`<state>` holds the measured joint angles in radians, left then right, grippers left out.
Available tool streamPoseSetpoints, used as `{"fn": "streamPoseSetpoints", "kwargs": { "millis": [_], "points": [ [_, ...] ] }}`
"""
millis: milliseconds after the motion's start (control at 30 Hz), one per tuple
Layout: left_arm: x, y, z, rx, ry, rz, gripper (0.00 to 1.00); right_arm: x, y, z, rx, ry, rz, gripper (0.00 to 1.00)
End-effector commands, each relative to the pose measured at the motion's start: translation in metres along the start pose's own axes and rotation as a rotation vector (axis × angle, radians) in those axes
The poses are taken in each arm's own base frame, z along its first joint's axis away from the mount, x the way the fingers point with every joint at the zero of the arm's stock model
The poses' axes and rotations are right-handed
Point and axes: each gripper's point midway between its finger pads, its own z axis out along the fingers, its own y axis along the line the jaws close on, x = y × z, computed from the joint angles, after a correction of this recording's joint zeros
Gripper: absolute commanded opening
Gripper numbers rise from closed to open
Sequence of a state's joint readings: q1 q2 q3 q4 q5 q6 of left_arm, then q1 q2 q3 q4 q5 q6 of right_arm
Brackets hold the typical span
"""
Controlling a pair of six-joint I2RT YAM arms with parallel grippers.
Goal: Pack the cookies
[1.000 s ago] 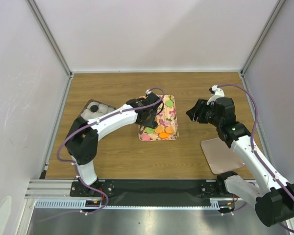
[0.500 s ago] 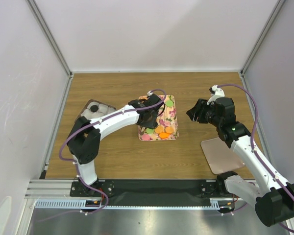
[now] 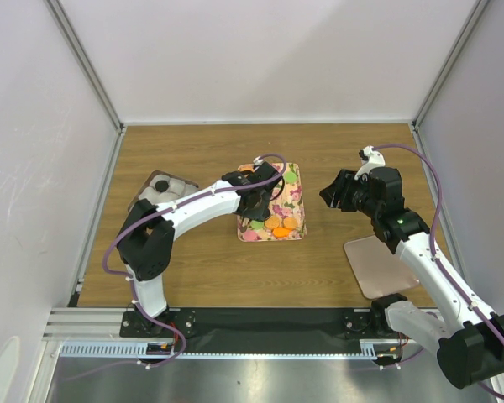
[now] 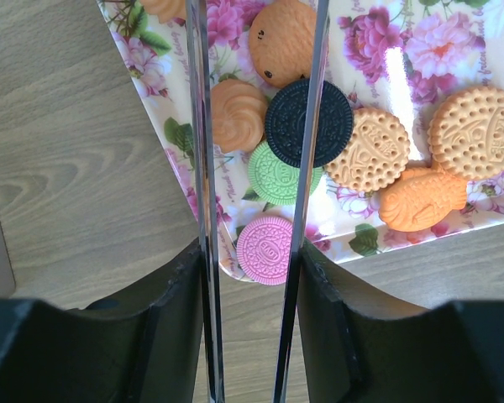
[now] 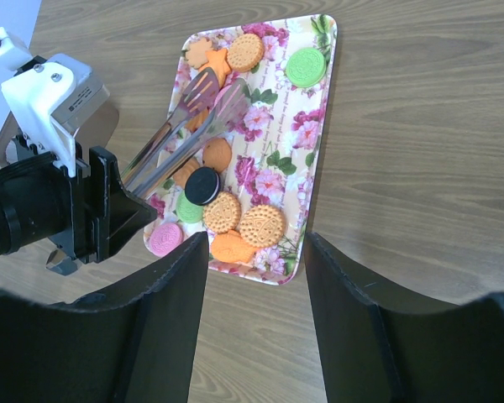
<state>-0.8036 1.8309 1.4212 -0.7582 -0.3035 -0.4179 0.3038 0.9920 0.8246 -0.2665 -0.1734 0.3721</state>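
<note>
Cookies (image 5: pixel 222 211) on wood-grain desk (image 5: pixel 420 168), spread flat across glossy rectangular floral tray (image 5: pixel 296 159). Right pincer (image 3: pixel 330 196) spread wide, empty, off to tray's side. Left pincer (image 5: pixel 122 206) clamped on thin shiny metal tongs (image 5: pixel 172 138), blades slightly apart above tray. Mostly round embossed discs in tan, orange, green, pink, black; a few star- or fish-shaped.

Cookies (image 5: pixel 223 211) lying flat on floral tray (image 5: pixel 294 168), black disc (image 4: pixel 286 122) overlapping green disc (image 4: pixel 273 174), pink disc (image 4: pixel 265 249) at tray edge.

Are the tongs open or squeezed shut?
Open. The two arms of the tongs stand apart in the left wrist view, cookies showing in the gap; nothing is pinched.
</note>
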Motion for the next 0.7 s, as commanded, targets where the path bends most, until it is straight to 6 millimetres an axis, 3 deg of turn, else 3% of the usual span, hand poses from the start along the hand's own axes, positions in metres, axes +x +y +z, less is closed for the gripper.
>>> {"fn": "streamPoseSetpoints", "kwargs": {
  "millis": [0, 667],
  "points": [
    [-0.0166, -0.0027, -0.0088, 0.0, -0.052, -0.009, 0.48, -0.0102, 0.0039, -0.0011, -0.01, -0.036, -0.019, 0.55],
    [-0.0151, -0.0073, -0.0054, 0.02, -0.04, 0.005, 0.45, -0.0103, 0.0037, -0.0014, -0.009, -0.037, -0.019, 0.55]
  ]
}}
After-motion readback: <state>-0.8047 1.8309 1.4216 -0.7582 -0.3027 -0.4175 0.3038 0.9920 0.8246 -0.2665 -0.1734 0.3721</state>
